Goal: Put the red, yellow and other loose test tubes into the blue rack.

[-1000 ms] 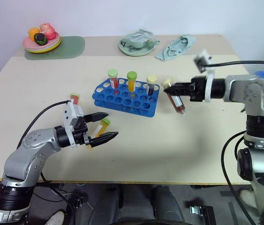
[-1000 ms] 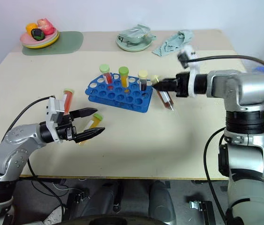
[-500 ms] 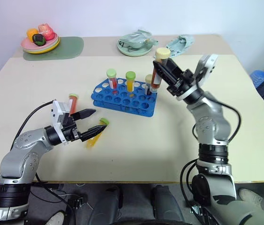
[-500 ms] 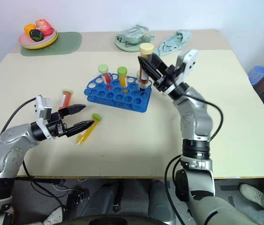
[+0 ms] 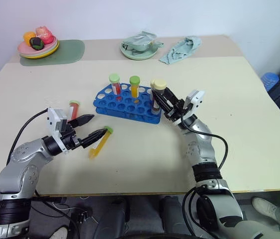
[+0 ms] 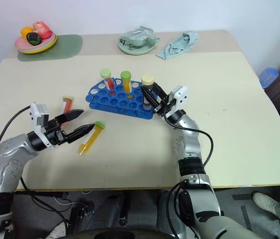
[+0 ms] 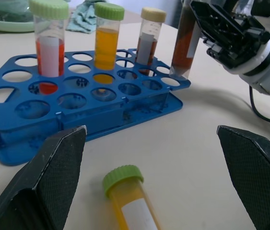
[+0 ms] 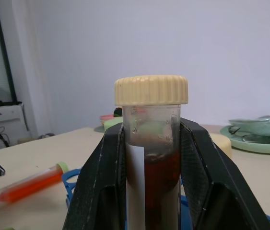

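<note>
Right end effector [image 5: 163,102] clamped on brown tube [image 5: 157,95] with cream cap, tube upright at near right corner of blue rack [image 5: 125,104], its base at corner hole. Three tubes standing in rack's back row beside it: red [image 5: 115,84], orange [image 5: 135,86], dark [image 7: 149,33]. Left end effector [image 5: 93,127] spread wide, nothing held, low over worktop [image 5: 239,99]. Yellow tube [image 5: 100,143] lies flat just past its fingertips. Red tube [image 5: 72,108] lies flat beside that end effector, on its rack side.
</note>
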